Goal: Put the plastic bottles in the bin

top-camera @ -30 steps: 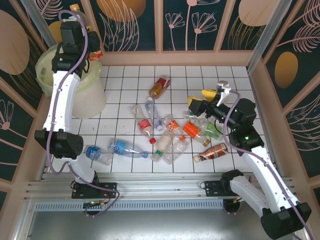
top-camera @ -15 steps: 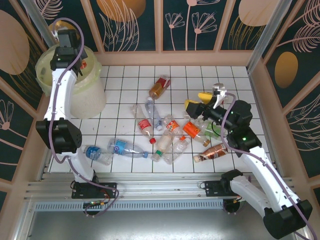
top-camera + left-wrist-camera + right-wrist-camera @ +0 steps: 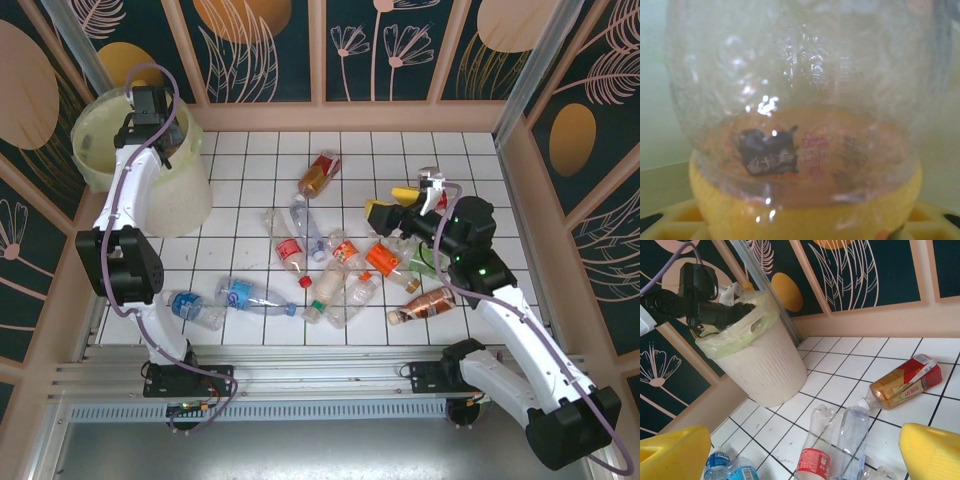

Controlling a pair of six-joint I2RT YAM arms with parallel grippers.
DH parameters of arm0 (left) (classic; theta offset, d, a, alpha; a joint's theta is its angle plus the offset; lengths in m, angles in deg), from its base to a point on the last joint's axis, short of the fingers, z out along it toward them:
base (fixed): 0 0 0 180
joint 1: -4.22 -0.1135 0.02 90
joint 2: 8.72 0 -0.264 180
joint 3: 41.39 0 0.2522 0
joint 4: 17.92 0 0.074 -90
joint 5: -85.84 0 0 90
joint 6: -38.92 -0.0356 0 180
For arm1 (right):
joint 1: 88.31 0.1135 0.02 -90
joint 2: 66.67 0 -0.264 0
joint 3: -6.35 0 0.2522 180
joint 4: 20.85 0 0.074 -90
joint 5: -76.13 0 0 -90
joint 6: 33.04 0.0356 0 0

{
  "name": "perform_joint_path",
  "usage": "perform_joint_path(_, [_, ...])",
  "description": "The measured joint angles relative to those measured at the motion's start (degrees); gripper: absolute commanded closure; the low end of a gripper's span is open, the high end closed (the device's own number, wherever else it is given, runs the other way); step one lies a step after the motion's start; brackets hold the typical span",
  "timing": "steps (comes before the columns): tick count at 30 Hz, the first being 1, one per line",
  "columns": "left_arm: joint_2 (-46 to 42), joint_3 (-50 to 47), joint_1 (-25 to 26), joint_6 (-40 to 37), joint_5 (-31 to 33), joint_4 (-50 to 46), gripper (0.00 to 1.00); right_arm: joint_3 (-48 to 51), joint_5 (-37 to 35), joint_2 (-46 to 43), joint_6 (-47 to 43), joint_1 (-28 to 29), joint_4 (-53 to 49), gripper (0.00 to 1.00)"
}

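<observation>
The bin [image 3: 95, 150] stands at the far left corner, pale with a plastic liner; its ribbed wall [image 3: 765, 365] also faces the right wrist view. My left gripper [image 3: 150, 105] reaches down inside its rim. A clear bottle [image 3: 800, 100] with a dark and red print presses right up against the left wrist camera and partly hides the fingers. My right gripper [image 3: 392, 203] hovers open above the floor, its yellow fingers [image 3: 675, 452] wide apart and nothing between them. Below it lie a red-labelled clear bottle [image 3: 815, 450], a plain clear one [image 3: 852, 435] and an amber bottle [image 3: 905, 382].
Several more bottles lie on the white tiled floor [image 3: 240, 160]: an amber one [image 3: 319, 174], two blue-labelled ones [image 3: 245, 296] near the left arm's base, and a cluster [image 3: 350, 270] under the right arm. Wooden walls [image 3: 350, 115] close the floor in.
My left gripper has dropped from above the bin's rim down into the bin with the bottle. My right gripper has drifted slightly left over the bottle cluster, still open.
</observation>
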Motion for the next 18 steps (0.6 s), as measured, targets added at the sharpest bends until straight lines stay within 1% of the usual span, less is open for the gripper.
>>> perform_joint_path(3, [0.00,-0.02,0.00,-0.17,-0.07,-0.02,0.33,0.00,0.00,0.55,0.00,0.13,0.00,0.03])
perform_joint_path(7, [0.00,0.00,0.00,-0.17,-0.09,-0.07,0.27,0.00,0.00,1.05,-0.26,0.57,-0.13,0.03])
perform_joint_path(11, [-0.31,0.00,-0.02,0.13,-0.24,-0.57,0.09,-0.20,-0.02,2.25,-1.99,0.85,-2.01,0.03])
perform_joint_path(12, [-0.52,0.00,-0.15,0.24,-0.28,-0.76,0.06,-0.26,-0.09,2.73,-2.62,0.92,-2.91,0.03])
perform_joint_path(15, [-2.05,0.00,-0.37,0.55,-0.85,-1.49,0.02,-0.37,-0.46,4.00,-3.80,1.03,-5.03,0.03])
perform_joint_path(18, [-4.68,0.00,-0.37,0.85,-1.40,-2.47,0.01,-0.37,-0.63,4.68,-4.66,1.25,-6.43,0.04])
